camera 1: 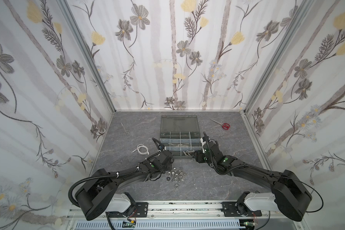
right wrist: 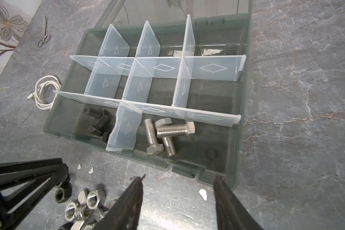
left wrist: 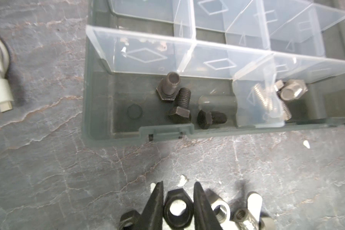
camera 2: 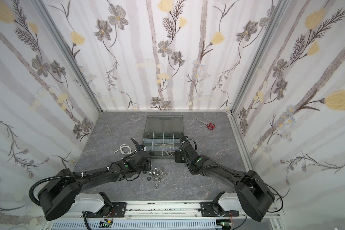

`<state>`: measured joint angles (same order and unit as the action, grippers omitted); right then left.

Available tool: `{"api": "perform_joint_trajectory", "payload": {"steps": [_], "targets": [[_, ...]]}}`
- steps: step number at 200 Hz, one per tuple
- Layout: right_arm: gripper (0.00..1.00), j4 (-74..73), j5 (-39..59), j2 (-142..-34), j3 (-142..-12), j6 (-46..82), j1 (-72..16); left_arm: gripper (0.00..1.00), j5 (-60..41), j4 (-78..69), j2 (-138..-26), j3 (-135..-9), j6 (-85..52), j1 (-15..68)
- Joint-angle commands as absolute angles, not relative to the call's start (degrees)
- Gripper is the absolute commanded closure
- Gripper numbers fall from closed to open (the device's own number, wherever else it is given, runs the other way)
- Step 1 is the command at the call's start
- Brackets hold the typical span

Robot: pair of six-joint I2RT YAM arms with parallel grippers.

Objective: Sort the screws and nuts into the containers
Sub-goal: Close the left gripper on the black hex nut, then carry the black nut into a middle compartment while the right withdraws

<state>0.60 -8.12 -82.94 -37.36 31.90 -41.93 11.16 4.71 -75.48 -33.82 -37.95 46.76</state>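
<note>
Bolts sorted: black bolts [left wrist: 179, 101] & silver bolts [right wrist: 167, 135] in adjoining compartments [right wrist: 126, 129]. Nuts [camera 1: 174, 175] left on tabletop [camera 1: 207, 185]; left fingers [left wrist: 154, 207] pinch a black nut [left wrist: 176, 209], right fingers [right wrist: 131, 203] spread, empty.

your table [camera 1: 207, 179] is grey with pale marble veins. the organizer case [right wrist: 243, 99] is smoky dark grey, its dividers [right wrist: 211, 67] milky translucent with outlined diamonds and triangles. you have black bolts [left wrist: 179, 103], silver bolts [right wrist: 167, 131], and nuts [camera 1: 174, 175] mostly shiny silver, with a black nut [left wrist: 176, 210] among them. red-handled scissors [camera 1: 225, 125], white cable [camera 1: 141, 149], and wallpaper [camera 1: 183, 47] of grey and yellow flowers.
</note>
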Motion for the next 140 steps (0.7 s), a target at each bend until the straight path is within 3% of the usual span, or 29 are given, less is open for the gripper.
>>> {"api": "perform_joint_trajectory", "payload": {"steps": [1,65,140], "targets": [[0.42,0.6,-10.1,-81.1,-36.3,32.9,-41.9,0.75,11.9,4.3,-73.0,-35.5,-38.4,46.5],[0.42,1.0,-11.3,-77.8,-34.5,34.7,-42.0,0.74,10.2,4.2,-71.9,-44.7,-33.7,39.6],[0.41,3.6,-14.7,-72.6,-33.1,35.0,-41.8,0.76,1.7,4.0,-87.1,-54.2,-29.8,29.1]]}}
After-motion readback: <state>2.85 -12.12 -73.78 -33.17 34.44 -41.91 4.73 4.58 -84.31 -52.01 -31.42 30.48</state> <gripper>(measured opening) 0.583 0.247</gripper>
